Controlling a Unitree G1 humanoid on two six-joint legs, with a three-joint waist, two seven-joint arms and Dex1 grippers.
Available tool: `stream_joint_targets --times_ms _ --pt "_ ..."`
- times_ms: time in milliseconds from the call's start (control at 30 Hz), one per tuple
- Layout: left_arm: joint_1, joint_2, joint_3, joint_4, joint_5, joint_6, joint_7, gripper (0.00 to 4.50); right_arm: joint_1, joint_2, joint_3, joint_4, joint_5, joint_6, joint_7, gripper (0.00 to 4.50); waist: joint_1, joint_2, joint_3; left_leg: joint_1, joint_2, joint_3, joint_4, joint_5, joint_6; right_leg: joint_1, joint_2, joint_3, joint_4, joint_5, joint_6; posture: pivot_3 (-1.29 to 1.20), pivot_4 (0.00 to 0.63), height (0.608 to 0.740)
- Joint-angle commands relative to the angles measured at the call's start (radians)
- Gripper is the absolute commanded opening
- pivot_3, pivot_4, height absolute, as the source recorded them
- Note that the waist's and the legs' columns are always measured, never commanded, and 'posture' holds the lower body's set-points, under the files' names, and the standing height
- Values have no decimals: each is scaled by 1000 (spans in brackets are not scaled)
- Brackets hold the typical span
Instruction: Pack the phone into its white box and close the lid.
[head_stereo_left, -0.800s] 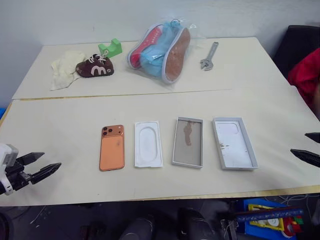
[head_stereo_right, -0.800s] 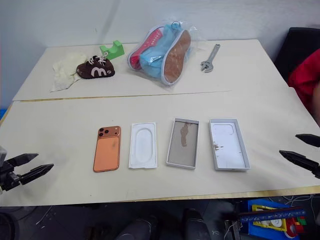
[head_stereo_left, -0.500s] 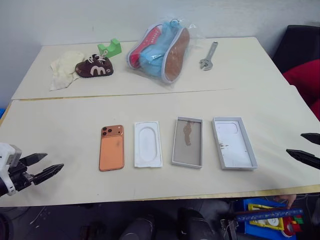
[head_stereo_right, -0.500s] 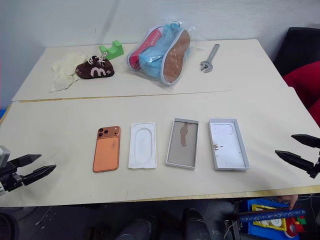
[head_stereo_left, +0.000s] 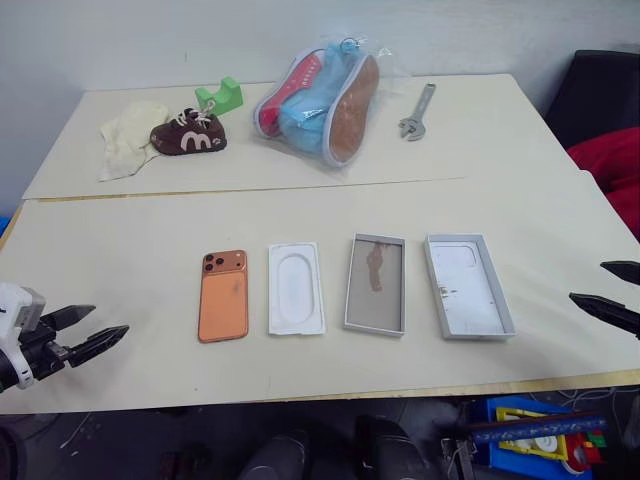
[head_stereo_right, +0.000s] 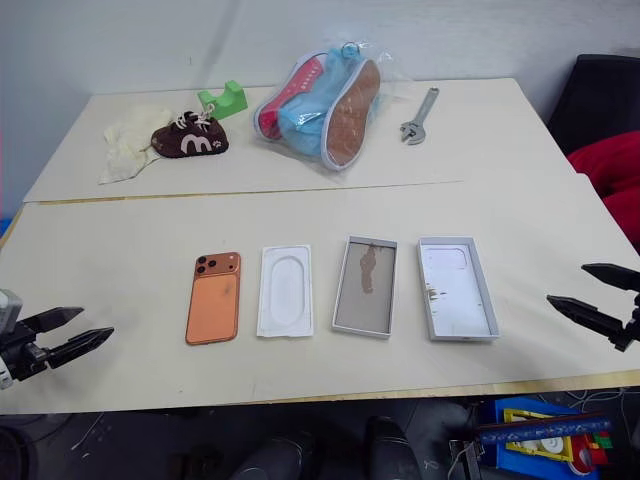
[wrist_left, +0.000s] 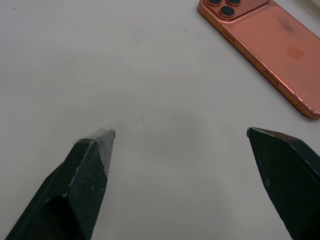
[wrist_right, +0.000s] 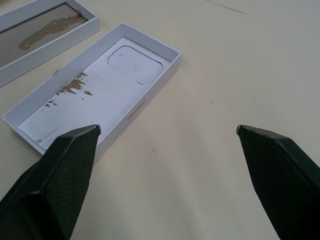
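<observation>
The copper-orange phone lies flat on the near table, camera side up, also in the left wrist view. To its right sit a flat white insert, then the grey-floored white box, then the lid lying open side up, white floor speckled. My left gripper hovers open at the table's left end, well left of the phone. My right gripper is open at the right end, right of the lid. Neither holds anything.
On the far table lie a pale cloth, a small brown shoe, a green block, a plastic bag of shoes and a wrench. A seam joins both tables. A black chair with red fabric stands right.
Both grippers have stayed open and nearly in place. The right gripper has drifted slightly inward along the table's right end. The red fabric at the right has shifted.
</observation>
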Motion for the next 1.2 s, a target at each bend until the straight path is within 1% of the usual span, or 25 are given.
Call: stream_joint_targets --times_ms 33,200,233,267,300,367,467,533,600,633,700,733,900,1100,1200 --pt "-25 1 8 -82 -86 120 14 4472 -32 -5 -2 -62 9 -14 -17 4481 0 0 0 0 0 0 0 0 0 0 0 0 0 0 0 0 150 740" --pt "-113 22 -23 -225 -287 370 26 4472 -82 -14 46 -223 101 90 -36 4481 -1 0 0 0 0 0 1 0 0 0 0 0 1 0 0 0 150 740" --pt "-135 30 -53 -266 -332 438 34 4472 -86 -8 61 -283 133 116 -42 4481 -1 0 0 0 0 0 1 0 0 0 0 0 1 0 0 0 150 740" --pt "-167 45 -119 -317 -361 513 48 4472 -91 0 90 -360 163 137 -54 4481 -1 0 0 0 0 0 2 0 0 0 0 0 2 0 0 0 150 740" --pt "-196 59 -182 -341 -378 582 56 4472 -95 7 116 -425 191 153 -62 4481 -1 0 0 0 0 0 2 0 0 0 0 0 2 0 0 0 150 740" --pt "-234 72 -247 -352 -398 670 73 4472 -103 14 142 -490 219 175 -73 4481 0 0 0 0 0 0 2 0 0 0 0 0 2 0 0 0 150 740" --pt "-377 7 -351 -306 -429 850 177 4472 -127 37 216 -606 247 180 -109 4481 -1 0 0 0 0 0 2 0 0 0 0 -1 2 0 0 0 150 740" --pt "-493 -71 -389 -246 -429 966 251 4472 -144 50 258 -664 271 188 -123 4481 0 -1 0 0 0 0 3 0 -1 0 0 -1 2 0 0 0 150 740" --pt "-580 -126 -415 -186 -401 1025 303 4472 -149 61 282 -702 284 185 -134 4481 1 -3 1 -1 0 0 5 -1 -1 -1 0 -2 4 0 0 0 150 740" --pt "-612 -150 -419 -153 -388 1050 325 4291 -154 68 296 -717 286 184 -144 4498 1 -5 0 -1 0 0 7 -1 -1 -1 0 -3 6 0 0 0 150 740" --pt "-650 -175 -435 -110 -384 1089 336 3882 -162 77 325 -737 280 179 -160 4500 0 -6 0 -1 0 -1 9 -1 -3 -1 0 -4 9 0 0 0 150 740" --pt "-666 -174 -465 -102 -384 1100 327 3593 -164 83 346 -746 268 174 -168 4500 -2 -6 0 -2 0 0 10 -2 -2 -1 0 -4 9 0 0 0 150 740" --pt "-726 -196 -570 -33 -348 1078 310 3593 -157 107 412 -766 226 147 -195 4500 -3 -6 -1 -1 0 0 12 -2 -3 -2 0 -5 9 0 0 0 150 740" --pt "-785 -238 -657 87 -293 1017 305 3593 -144 122 422 -775 208 145 -226 4500 -1 -6 -1 -1 0 1 16 -2 -4 -1 0 -5 12 0 0 0 150 740" --pt "-793 -258 -659 123 -288 1008 300 3055 -125 121 422 -783 197 139 -237 4500 3 -5 -2 -1 -1 1 16 -2 -4 -1 0 -4 13 0 0 0 150 740"
